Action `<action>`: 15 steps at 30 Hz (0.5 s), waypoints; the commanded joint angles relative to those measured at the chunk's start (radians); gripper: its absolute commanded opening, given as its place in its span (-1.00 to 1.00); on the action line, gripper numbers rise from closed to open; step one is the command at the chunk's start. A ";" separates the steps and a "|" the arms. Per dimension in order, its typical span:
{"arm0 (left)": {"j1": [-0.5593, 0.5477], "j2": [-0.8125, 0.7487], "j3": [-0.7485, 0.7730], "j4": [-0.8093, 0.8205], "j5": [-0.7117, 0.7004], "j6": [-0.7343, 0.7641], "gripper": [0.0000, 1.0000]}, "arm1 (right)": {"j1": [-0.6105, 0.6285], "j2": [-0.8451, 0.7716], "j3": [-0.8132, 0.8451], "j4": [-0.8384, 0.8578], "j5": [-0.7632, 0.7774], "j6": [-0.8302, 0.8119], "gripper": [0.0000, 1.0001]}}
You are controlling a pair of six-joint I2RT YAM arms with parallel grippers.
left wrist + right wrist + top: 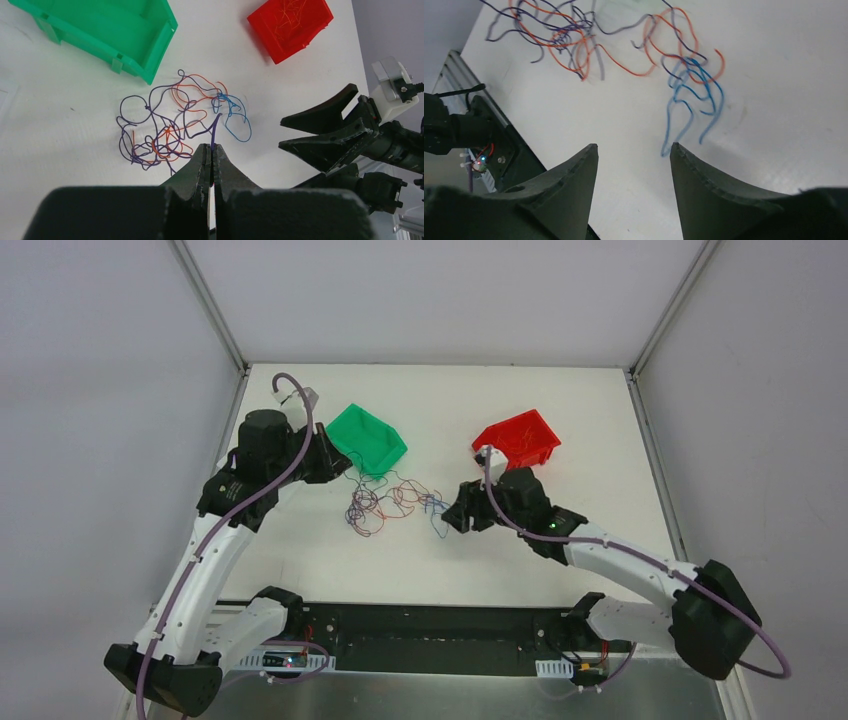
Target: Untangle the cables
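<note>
Because the left gripper point(212, 149) has its jaws clamped on one purple strand point(215, 131), draw it out slowly. The cables point(385, 502) lie tangled on the table point(450, 570) between the two grippers; the right gripper point(634, 150), jaws apart, should first pin the blue wire point(689, 100).

Thin, flexible purple, orange and blue wire cables point(167, 140) lay in a loose, flat tangle on the white bench point(75, 165), blue strands at 3 o'clock.

White table point(300, 560), plain grey walls point(100, 360), metal corner posts point(215, 310)
</note>
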 commanded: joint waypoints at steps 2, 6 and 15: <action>0.001 -0.031 0.014 0.051 0.022 0.005 -1.00 | 0.092 0.156 0.147 0.253 -0.096 -0.086 0.17; 0.001 -0.026 0.019 0.060 0.024 -0.036 -1.00 | 0.153 0.254 0.204 0.340 -0.097 -0.065 0.16; -0.007 -0.025 0.035 0.080 0.050 -0.080 -1.00 | 0.255 0.460 0.353 0.413 -0.056 -0.076 0.02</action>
